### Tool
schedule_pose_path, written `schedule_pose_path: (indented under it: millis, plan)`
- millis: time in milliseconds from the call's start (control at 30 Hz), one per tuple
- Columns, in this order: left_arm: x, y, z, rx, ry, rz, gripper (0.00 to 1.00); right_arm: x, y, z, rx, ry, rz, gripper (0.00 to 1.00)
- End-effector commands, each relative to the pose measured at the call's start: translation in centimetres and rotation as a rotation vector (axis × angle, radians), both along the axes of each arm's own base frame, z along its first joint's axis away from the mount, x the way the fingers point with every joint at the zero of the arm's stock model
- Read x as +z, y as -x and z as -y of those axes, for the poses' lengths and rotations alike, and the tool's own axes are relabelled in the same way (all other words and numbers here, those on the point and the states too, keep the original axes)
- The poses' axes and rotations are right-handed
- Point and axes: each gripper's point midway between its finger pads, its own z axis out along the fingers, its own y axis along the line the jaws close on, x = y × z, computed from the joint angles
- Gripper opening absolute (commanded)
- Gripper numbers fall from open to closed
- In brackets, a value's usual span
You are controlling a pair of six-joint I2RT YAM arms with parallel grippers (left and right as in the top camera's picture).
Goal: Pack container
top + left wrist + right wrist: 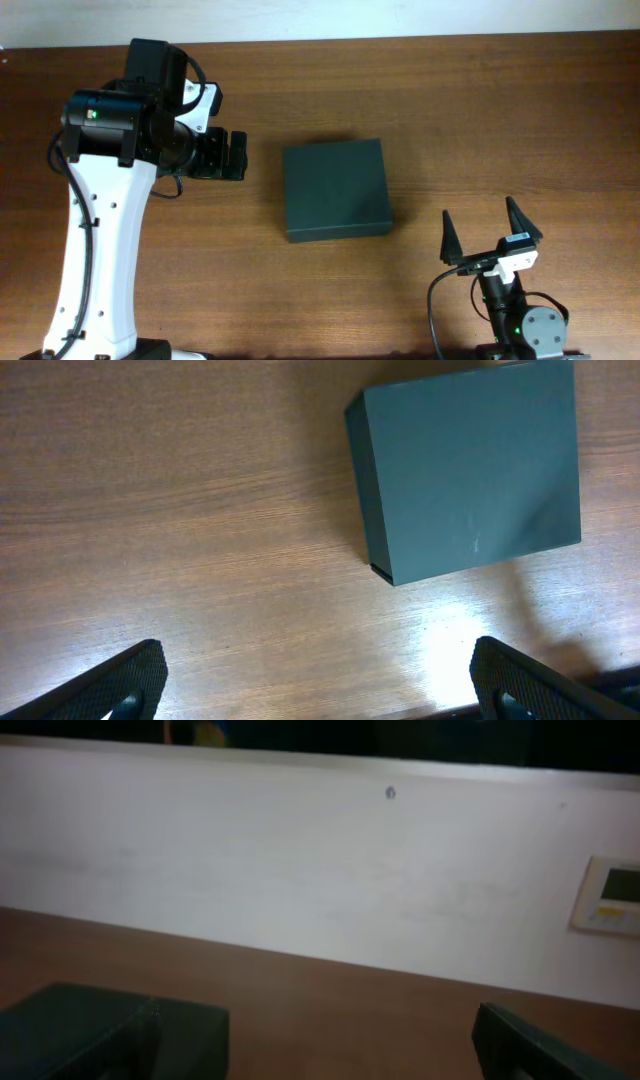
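Note:
The container (pixel 335 190) is a dark green-black rectangular box lying shut and flat near the middle of the wooden table. My left gripper (pixel 236 157) hovers just left of it, open and empty. In the left wrist view the container (pixel 470 470) fills the upper right, well ahead of the spread fingers (pixel 128 682), with bare wood between them. My right gripper (pixel 483 228) stands open near the front edge, right of the box and apart from it. In the right wrist view the container (pixel 185 1030) shows as a dark block at the lower left, and the right fingertip (pixel 525 1048) is at the lower right.
The white left arm (pixel 95 250) rises along the table's left side. A white wall (pixel 300 870) runs behind the table's far edge, with a small control panel (pixel 610 895) on it. The brown wooden tabletop (pixel 500 110) stretches around the box.

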Motion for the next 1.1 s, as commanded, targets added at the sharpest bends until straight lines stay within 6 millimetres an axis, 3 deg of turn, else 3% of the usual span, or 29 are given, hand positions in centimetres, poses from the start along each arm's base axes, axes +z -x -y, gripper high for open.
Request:
schedule_pose_path:
  millis: [0, 67, 300, 1067]
  plan:
    - [0.2, 0.1, -0.3, 0.017, -0.006, 0.006, 0.99, -0.8, -0.1, -0.1, 0.007, 0.006, -0.013, 0.99]
    - [0.2, 0.1, -0.3, 0.017, -0.006, 0.006, 0.99, -1.0, -0.1, -0.1, 0.007, 0.006, -0.025, 0.99]
    - [0.2, 0.1, -0.3, 0.017, -0.006, 0.006, 0.99, -6.1, -0.2, -0.2, 0.011, 0.019, -0.232, 0.99]
    - [0.2, 0.1, -0.4, 0.018, -0.006, 0.006, 0.99, -6.0, -0.3, 0.0, 0.001, 0.019, -0.227, 0.99]
